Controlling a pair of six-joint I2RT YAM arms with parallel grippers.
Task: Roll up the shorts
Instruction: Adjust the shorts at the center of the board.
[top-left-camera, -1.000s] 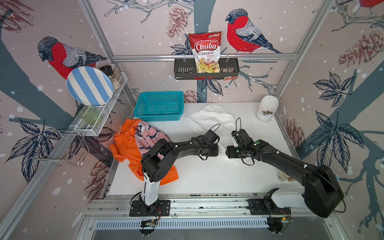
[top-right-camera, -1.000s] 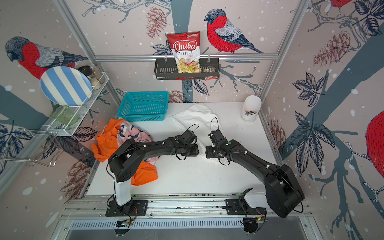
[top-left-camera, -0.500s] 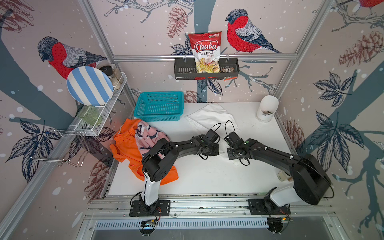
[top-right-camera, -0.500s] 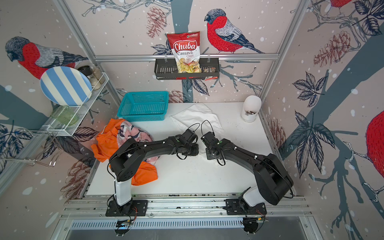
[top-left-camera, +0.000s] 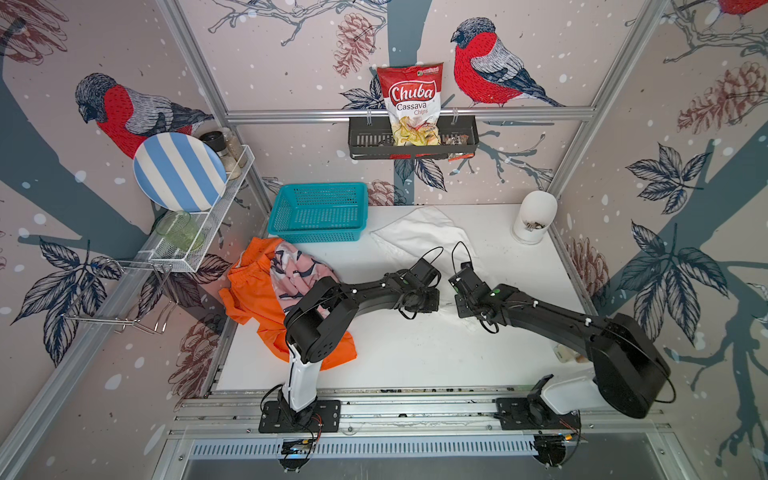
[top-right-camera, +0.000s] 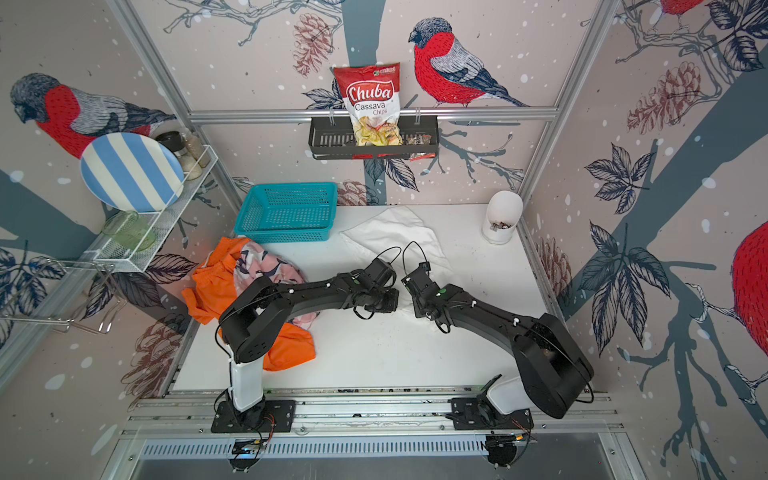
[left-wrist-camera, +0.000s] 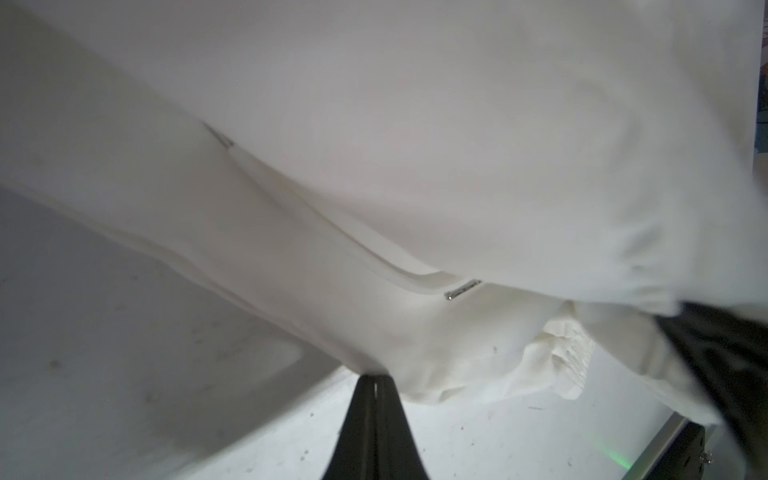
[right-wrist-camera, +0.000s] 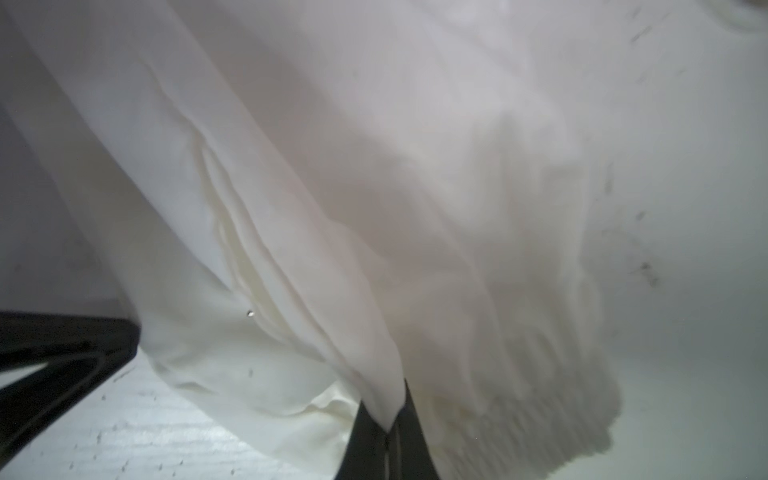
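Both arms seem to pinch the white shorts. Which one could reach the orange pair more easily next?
Likely the left arm: the orange shorts lie on its side, beside its base; the right arm stands across the table. Both jaws are shut on the white shorts.

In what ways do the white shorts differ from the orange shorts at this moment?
The white shorts lie mostly spread out; the orange shorts lie crumpled. The left gripper and right gripper pinch the white shorts; no gripper holds the orange shorts. Neither is rolled yet.
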